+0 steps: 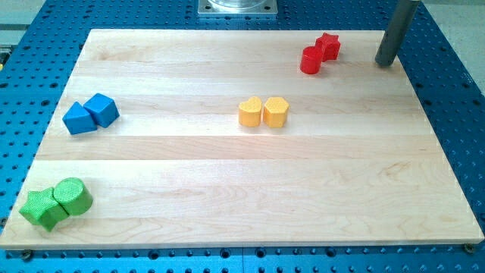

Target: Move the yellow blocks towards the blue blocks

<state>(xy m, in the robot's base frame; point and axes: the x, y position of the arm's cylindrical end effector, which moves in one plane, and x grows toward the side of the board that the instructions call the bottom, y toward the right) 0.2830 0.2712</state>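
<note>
A: Where is my tip at this moment?

B: Upper right of the frame, at the board's right edge, just right of the red pair and clear of it. It touches no block. No pincer on this rig, only the bare rod, so there is nothing to open or close and nothing is held.

A: And the task's blocks?

B: Yellow pair at centre frame, slightly above the middle: left yellow and right yellow, side by side and touching; the left looks like a heart, the right like a hexagon. Blue pair at left of frame: one blue and a blue cube, touching. Yellows and blues are well apart. Green pair sits lower left, off the direct line.

A: Step in hand?

B: My judgement: approach only. No pushing of the yellows has begun.

A: Next move calls for?

B: Bring my tip down and left, passing below the reds without nudging them, to the right side of the right yellow. Then push leftward along the row, so both yellows travel together toward the blues. Off-centre contact would likely split the pair.
</note>
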